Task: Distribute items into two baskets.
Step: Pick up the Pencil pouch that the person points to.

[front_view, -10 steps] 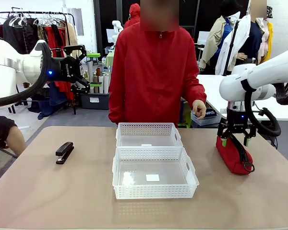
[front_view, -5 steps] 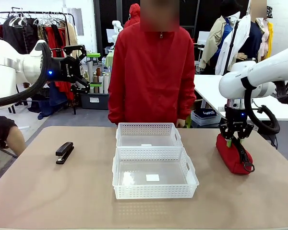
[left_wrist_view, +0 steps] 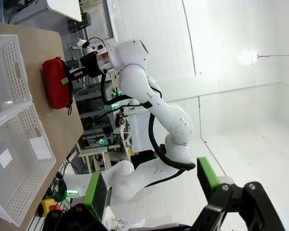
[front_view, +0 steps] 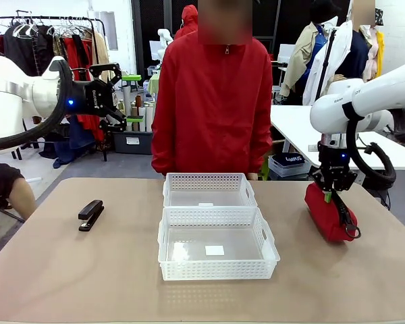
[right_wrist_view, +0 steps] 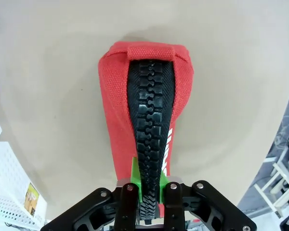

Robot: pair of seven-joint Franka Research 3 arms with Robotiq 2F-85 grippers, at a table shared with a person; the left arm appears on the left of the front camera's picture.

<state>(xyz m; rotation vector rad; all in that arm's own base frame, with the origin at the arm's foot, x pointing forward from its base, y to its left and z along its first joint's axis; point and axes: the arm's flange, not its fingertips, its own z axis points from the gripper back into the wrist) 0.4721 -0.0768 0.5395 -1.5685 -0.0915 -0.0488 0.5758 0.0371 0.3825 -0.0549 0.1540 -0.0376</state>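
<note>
Right gripper [front_view: 331, 194]: clamps shut since one second ago, pinches red pouch [front_view: 324, 219] by zipper ridge at table's 3 o'clock. Left gripper [front_view: 131, 98]: spread, aloft at 10 o'clock. Black stapler [front_view: 90, 214]: 9 o'clock. Far basket [front_view: 209, 181], near basket [front_view: 216, 271]: centre.

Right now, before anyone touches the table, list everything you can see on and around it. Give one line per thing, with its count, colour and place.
pouch: one, red with a black zipper, right side of the table
stapler: one, black, left side of the table, lying alone
larger basket: one, white lattice, mid-table, nearer the robot
smaller basket: one, white lattice, directly behind the larger one
table: one, tan
person: one, red jacket, standing at the far side
left hand: one, black with green pads, open, raised off to the left
right hand: one, black with green pads, shut on the pouch's zipper end
</note>
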